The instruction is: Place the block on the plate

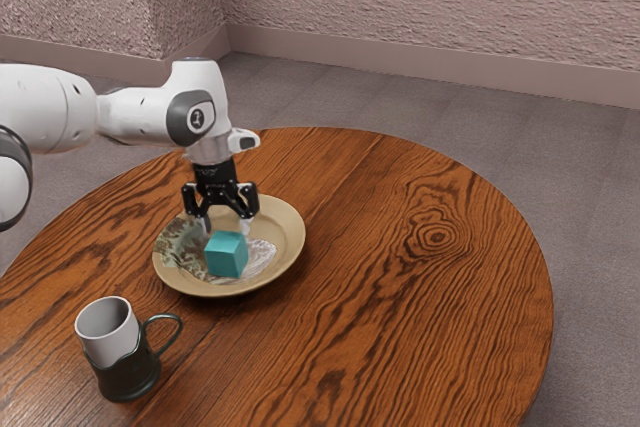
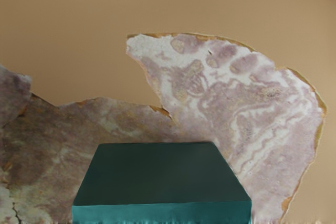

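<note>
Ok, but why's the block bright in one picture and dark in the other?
In the exterior view the block looks bright teal all over; in the wrist view its top is dark green, only the side strip along the lower edge bright teal; maybe the hand above shades it.

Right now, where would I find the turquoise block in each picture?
Exterior view: left of the picture's middle, the block is just below the gripper, seen against the tan plate.
Wrist view: the block is large and close, just under the hand.
Shared landmark: the plate's pale patterned patch, beside the block in both.
</note>
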Tool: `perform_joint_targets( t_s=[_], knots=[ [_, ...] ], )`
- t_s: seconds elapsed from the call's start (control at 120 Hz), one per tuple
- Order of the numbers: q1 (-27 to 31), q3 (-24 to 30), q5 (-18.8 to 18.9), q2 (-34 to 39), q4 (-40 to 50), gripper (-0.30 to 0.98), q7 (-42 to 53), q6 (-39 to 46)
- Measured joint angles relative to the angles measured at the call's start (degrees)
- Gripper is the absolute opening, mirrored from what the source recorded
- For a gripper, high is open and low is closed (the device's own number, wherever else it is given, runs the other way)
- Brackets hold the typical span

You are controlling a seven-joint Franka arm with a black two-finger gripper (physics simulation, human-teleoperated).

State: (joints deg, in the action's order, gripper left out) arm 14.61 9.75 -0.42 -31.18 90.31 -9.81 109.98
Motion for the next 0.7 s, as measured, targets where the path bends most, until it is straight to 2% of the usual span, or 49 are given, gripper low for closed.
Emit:
perform_joint_targets(
  t_s=[0.225, 0.425, 0.492, 0.7],
  knots=[
    [-2.7, 0.2, 0.0, 5.3, -0.6, 0.65, 0.6, -1.6],
    [-18.5, -5.7, -0.1, 13.8, -3.5, 0.67, 0.8, -7.8],
    [-22.0, -6.6, 0.2, 16.7, -4.6, 0.67, 0.9, -11.1],
    [-20.7, -6.7, 1.7, 25.5, -4.2, 0.68, 1.6, -19.5]
  ],
)
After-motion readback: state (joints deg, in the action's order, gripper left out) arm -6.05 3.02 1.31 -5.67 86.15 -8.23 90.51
